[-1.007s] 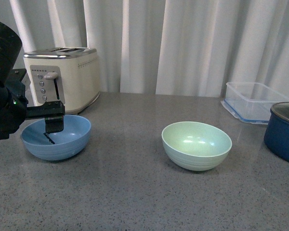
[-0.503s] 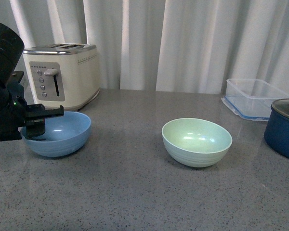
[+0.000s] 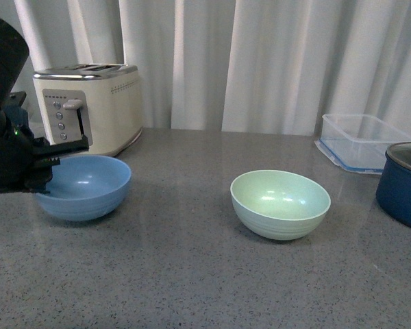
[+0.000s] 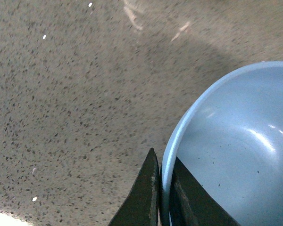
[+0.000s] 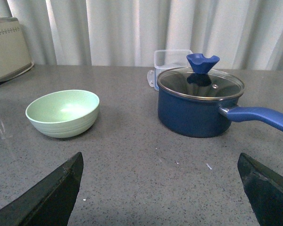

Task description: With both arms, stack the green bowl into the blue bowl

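Looming behind the blue bowl (image 3: 85,186), toaster (image 3: 106,103); left pincer (image 4: 164,157) clenched on its rim, right pincer (image 5: 159,157) released.

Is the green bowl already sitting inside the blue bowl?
No, the green bowl stands by itself on the counter, well apart from the blue bowl.

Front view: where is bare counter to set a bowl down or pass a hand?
Widest bare counter lies between the blue bowl and the green bowl, and along the near edge before both. Crowded: the right end, where clear container and navy pot sit close, and the left, where the left gripper straddles the blue bowl's rim by the toaster.
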You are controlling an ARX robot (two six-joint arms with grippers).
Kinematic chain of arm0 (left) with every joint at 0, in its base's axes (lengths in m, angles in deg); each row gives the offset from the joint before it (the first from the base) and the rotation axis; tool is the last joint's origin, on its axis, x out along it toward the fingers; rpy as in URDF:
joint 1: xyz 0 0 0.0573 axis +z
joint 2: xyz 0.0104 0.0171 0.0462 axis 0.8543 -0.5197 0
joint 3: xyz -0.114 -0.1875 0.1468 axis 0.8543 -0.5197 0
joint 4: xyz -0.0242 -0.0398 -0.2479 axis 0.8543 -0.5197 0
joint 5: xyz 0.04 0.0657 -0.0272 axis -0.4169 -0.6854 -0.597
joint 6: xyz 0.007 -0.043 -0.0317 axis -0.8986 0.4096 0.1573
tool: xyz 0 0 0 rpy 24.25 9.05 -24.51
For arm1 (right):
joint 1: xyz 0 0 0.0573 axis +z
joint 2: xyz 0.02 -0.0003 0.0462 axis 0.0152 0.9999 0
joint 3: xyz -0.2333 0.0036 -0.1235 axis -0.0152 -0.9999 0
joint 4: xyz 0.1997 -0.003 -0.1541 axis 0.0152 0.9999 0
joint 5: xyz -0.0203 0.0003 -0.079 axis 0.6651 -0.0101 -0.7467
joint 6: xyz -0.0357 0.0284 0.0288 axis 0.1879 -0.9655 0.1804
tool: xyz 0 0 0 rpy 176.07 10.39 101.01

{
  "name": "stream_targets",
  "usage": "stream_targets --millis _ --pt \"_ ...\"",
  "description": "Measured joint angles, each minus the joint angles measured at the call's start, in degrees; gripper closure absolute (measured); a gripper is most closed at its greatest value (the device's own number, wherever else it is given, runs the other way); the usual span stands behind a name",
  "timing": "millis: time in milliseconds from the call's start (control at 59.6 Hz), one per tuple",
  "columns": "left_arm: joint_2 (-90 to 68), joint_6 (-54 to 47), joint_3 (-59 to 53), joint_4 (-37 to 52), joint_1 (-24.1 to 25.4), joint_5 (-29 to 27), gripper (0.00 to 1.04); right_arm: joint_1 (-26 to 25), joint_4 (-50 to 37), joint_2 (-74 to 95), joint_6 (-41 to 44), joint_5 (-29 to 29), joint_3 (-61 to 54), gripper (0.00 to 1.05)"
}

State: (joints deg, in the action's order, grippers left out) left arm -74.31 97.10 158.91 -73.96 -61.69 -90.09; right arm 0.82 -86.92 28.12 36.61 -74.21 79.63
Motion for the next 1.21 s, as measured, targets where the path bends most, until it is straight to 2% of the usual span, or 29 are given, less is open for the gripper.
stream_targets --millis 470,1208 --pt "0.68 2.60 3.65 -1.75 -8.24 -0.50 1.01 0.00 0.00 0.00 0.00 0.00 0.00 0.10" --pt "-5.14 4.70 4.72 -1.18 -12.55 -0.39 1.01 0.00 0.00 0.00 0.00 0.00 0.00 0.10"
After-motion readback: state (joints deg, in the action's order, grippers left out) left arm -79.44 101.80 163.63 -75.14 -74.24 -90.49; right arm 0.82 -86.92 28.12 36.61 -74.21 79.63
